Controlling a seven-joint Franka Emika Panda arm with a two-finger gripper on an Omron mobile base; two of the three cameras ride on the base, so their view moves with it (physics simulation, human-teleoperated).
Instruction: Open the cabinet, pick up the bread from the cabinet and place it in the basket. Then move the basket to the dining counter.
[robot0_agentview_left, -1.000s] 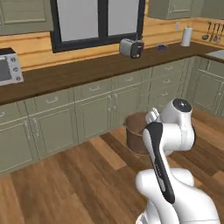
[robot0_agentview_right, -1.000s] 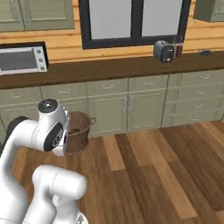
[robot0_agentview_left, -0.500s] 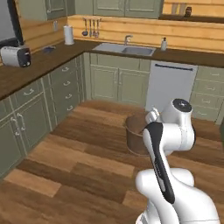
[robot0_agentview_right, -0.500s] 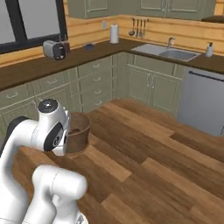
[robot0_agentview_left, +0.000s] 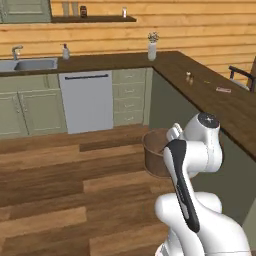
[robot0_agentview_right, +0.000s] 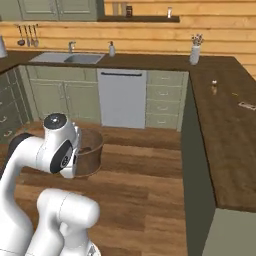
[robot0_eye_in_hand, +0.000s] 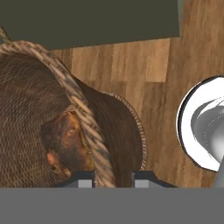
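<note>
Gripper (robot0_eye_in_hand: 113, 178) clenched on basket (robot0_agentview_left: 157, 155) rim, one finger inside, one outside. Bread (robot0_eye_in_hand: 65, 146) sits in basket, carried above floor beside arm. Counter (robot0_agentview_left: 215, 100) stands right. Advice: keep basket level, lift above counter edge, set down well inboard before release.

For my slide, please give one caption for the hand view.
Gripper pinching the woven rim of the basket, carried above the wood floor, with the bread lying inside.
</note>
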